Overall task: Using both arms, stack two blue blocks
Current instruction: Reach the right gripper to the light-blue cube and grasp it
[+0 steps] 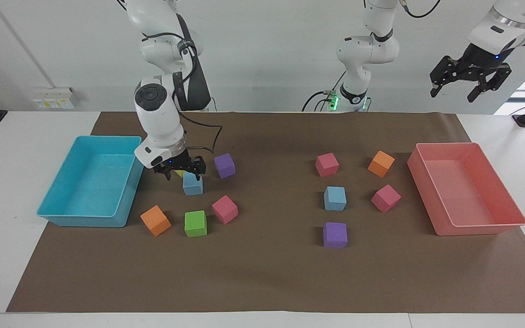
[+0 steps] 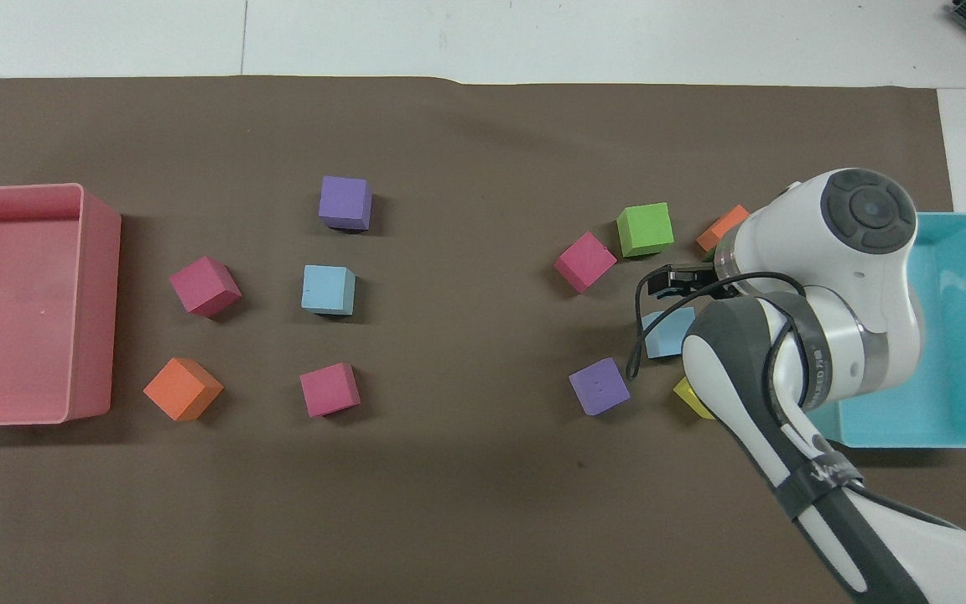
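right gripper [image 1: 181, 172] low over blue block [image 1: 193, 184] at right arm's end of mat, jaws spread wide, nothing held; can't tell if touching; yellow cube [image 2: 688, 398] mostly hidden under it, just beside block, nearer robots; turquoise tray [image 1: 62, 200] near; second blue block [image 1: 335, 198] sits flat at left arm's end, between pink cube [image 1: 326, 164] and purple cube [image 1: 335, 235]; left gripper [image 1: 470, 82] waits raised over pink tray [image 1: 495, 225], jaws wide, empty

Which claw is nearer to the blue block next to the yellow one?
The right claw: it is open, low over that blue block beside the yellow block. The left claw waits open, high above the left arm's end of the table.
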Tool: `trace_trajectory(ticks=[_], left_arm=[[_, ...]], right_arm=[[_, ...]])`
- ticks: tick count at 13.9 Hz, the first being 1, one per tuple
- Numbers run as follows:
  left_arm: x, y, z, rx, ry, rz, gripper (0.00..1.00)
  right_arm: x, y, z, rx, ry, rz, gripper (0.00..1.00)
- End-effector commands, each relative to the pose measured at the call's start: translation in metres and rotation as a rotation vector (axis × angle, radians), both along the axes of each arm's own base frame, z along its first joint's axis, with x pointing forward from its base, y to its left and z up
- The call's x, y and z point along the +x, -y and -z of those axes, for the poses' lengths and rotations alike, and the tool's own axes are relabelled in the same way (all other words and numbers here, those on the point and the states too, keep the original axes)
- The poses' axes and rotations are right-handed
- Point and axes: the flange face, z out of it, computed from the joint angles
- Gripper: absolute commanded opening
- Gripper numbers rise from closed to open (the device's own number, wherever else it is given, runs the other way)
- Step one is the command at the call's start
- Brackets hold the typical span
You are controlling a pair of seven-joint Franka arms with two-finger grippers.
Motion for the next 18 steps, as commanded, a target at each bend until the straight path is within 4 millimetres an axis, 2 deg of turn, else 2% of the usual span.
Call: trace_trajectory(ticks=[1,2,9,13,15,18], left_arm=[[-0.006,-0.002,-0.005,-0.009,-0.006,-0.013,1.0],[-0.006,-0.002,-0.005,-0.007,-0.006,-0.014,1.0],[-0.006,-0.002,-0.005,-0.009,-0.006,-0.013,1.0],[-0.006,-0.003,-0.005,-0.009,-0.006,-0.015,1.0],[-0.006,-0.001,-0.005,-0.009,-0.006,-0.012,1.0],[-0.006,-0.001,-0.005,-0.009,-0.006,-0.012,1.0]], right_arm=[[-0.015,0.005,0.032,0.015,-0.003,0.028,1.0],[-0.019,0.005,0.043,0.013,-0.004,0.026,1.0],[-0.019,-0.014,0.071,0.011,0.001,-0.018,1.0],[-0.033,-0.005,0.082,0.006,-0.03,-0.042,1.0],[-0.035,0.002,0.087,0.005,-0.039,-0.048,1.0],[-0.035,0.002,0.088,0.005,-0.042,-0.043,1.0]])
